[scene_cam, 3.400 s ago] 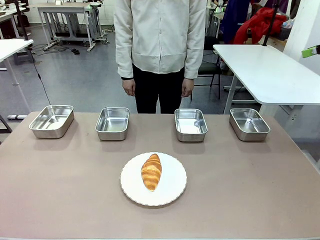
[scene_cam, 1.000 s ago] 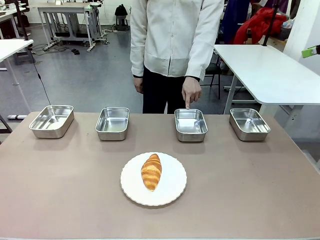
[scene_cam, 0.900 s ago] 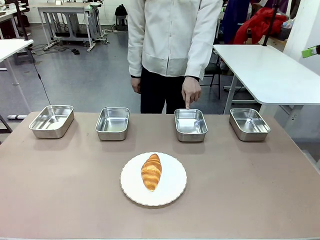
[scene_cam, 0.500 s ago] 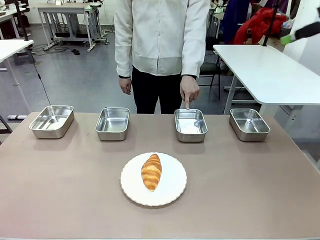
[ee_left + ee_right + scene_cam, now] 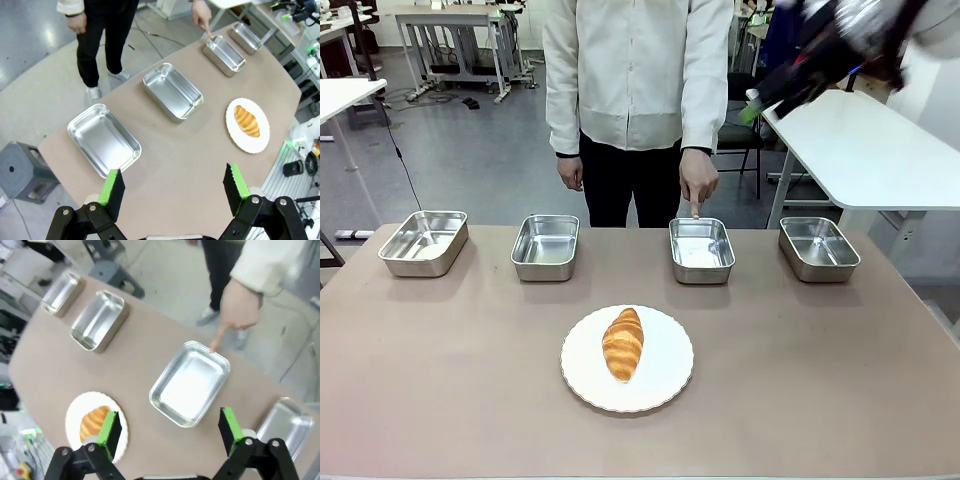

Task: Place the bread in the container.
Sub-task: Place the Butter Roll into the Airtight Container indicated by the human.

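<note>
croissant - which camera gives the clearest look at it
The front view: the croissant lies close and sharp on the white plate, its ridges visible and nothing covering it. In the left wrist view the croissant is small and far off. In the right wrist view the croissant is blurred.

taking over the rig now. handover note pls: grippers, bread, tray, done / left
Left gripper: open, empty, high over the left end of the table.
Right gripper: open, empty, raised high on the right side.
Bread: lies on the white plate, mid-table, untouched.
Container: third steel tray from the robot's left, empty. The person's hand points a finger at its far rim.
Done: nothing.
Left: grasp the bread, carry it to that tray, release.
</note>
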You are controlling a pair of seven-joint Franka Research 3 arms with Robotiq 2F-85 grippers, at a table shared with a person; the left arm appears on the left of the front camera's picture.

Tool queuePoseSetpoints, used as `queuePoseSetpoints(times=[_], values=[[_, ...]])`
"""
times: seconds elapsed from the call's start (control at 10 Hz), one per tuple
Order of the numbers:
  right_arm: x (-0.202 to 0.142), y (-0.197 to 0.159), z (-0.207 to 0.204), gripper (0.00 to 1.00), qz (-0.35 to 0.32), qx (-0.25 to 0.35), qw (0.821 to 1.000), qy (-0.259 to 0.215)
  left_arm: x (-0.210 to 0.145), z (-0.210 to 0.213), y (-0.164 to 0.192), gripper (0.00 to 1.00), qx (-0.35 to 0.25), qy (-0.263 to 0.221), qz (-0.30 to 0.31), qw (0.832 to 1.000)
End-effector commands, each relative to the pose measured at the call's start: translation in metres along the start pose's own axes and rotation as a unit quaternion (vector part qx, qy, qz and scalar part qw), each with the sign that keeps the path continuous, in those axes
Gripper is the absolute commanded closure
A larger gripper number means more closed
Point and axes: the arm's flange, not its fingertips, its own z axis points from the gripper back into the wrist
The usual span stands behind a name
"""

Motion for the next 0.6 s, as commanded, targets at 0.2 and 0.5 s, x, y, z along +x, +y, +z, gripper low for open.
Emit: queuePoseSetpoints(times=[0.2, 0.5], values=[[-0.018, 0.103, -0.112, 0.00, -0.115, -0.085, 0.989, 0.041, 0.000, 0.001, -0.003, 0.00, -0.004, -0.010, -0.002, 1.000], [-0.033, 0.110, -0.127, 0.00, -0.100, -0.067, 0.992, 0.043, 0.000, 0.001, -0.003, 0.00, -0.004, -0.010, -0.002, 1.000]])
